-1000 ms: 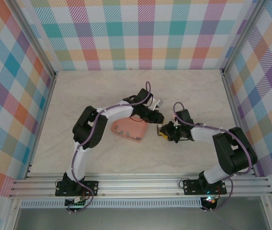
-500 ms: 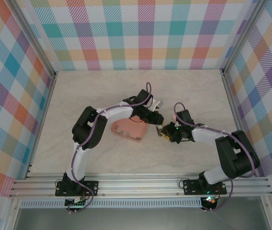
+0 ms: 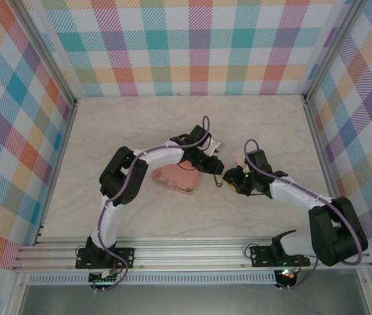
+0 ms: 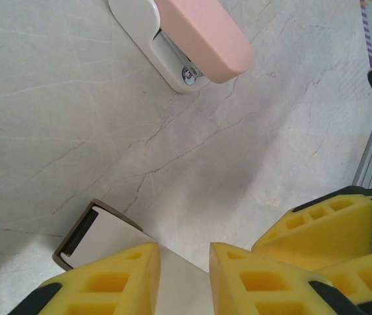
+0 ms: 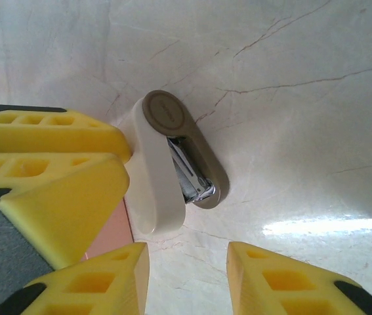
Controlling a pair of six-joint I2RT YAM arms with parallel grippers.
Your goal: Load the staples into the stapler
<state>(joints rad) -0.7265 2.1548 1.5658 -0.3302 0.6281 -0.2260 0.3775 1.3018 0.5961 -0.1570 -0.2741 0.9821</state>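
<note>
Left gripper [image 4: 184, 269] jaws clenched on stapler [image 5: 156, 170]; right gripper [image 5: 187, 279] jaws parted, empty. I'd hold stapler level, metal channel [image 5: 192, 178] exposed, then fetch staples [image 3: 170, 176] from tray [image 3: 187, 191].

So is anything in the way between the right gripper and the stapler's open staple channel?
Nothing visible. In the right wrist view the right gripper faces the stapler over bare table, its metal channel uncovered. The left gripper's fingers sit beside the stapler at the picture's left, clear of that path.
</note>
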